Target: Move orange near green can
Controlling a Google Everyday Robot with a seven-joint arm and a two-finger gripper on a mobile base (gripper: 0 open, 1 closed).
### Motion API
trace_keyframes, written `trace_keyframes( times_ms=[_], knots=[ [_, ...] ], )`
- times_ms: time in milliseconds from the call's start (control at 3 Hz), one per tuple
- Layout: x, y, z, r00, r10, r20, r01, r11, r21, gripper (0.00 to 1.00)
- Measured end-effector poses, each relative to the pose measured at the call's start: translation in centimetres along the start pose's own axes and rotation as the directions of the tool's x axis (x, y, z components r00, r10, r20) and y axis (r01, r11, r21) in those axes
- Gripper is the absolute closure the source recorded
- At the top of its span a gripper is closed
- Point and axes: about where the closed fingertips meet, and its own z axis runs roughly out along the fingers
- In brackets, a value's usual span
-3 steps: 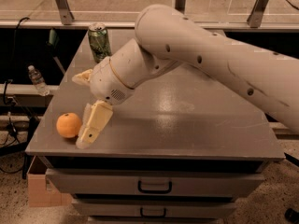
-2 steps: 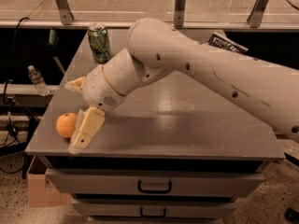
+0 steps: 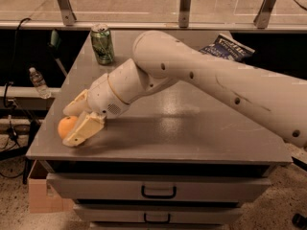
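The orange [image 3: 66,125] lies on the grey table [image 3: 192,128] near its front left corner. My gripper [image 3: 67,127] reaches down to it from the right, open, with one cream finger [image 3: 76,105] behind the orange and the other [image 3: 84,130] in front of it, so the orange sits between them, partly hidden. The green can [image 3: 102,43] stands upright at the table's back left, well apart from the orange.
A blue chip bag [image 3: 227,47] lies at the back right of the table. My white arm [image 3: 206,80] crosses the table from the right. A water bottle [image 3: 37,82] stands on a ledge to the left. Drawers [image 3: 158,191] are below the front edge.
My gripper has moved left and down, from beside the orange to straddling it. The orange and the can have not moved.
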Motion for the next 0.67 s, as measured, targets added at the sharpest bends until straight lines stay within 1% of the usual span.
trace_keyframes(
  times_ms=[333, 667],
  knots=[
    [0.0, -0.4, -0.6, 0.999, 0.031, 0.015, -0.031, 0.9994, 0.014, 0.64],
    [0.2, -0.9, -3.4, 0.997, 0.063, 0.033, -0.066, 0.9944, 0.083, 0.87]
  ],
)
